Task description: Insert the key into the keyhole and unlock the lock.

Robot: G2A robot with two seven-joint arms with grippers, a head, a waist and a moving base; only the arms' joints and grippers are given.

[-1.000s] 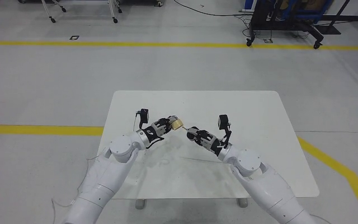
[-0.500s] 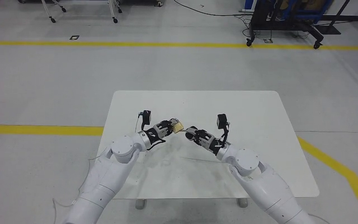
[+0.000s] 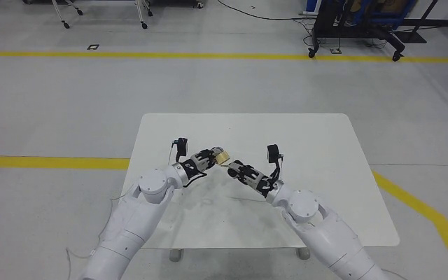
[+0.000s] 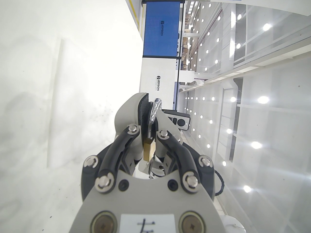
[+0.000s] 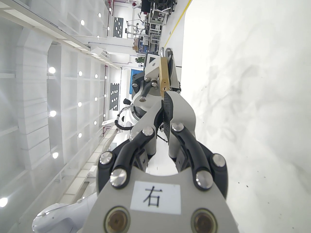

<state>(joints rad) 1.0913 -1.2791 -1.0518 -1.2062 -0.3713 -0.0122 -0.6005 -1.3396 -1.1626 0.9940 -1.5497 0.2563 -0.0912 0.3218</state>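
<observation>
Over the last second the right arm has swung in toward the left one, so the gap that lay between the right jaws and the lock point(image 3: 222, 157) has closed. Their tips now sit just at the brass body's keyhole end point(image 5: 165, 88), touching it or nearly so. The left jaws have barely shifted. They are clamped on the lock, with its shackle point(image 4: 155, 105) out by their tips and the brass body between the fingers, held up off the counter point(image 3: 315, 140). The right jaws are pinched almost fully together, on the key, whose thin blade sticks out past their tips toward the lock. The approach looks about finished and the task is at the point of insertion. The blade must line up with the slot before any push, because a skewed entry would jam or twist the lock in the left jaws.
</observation>
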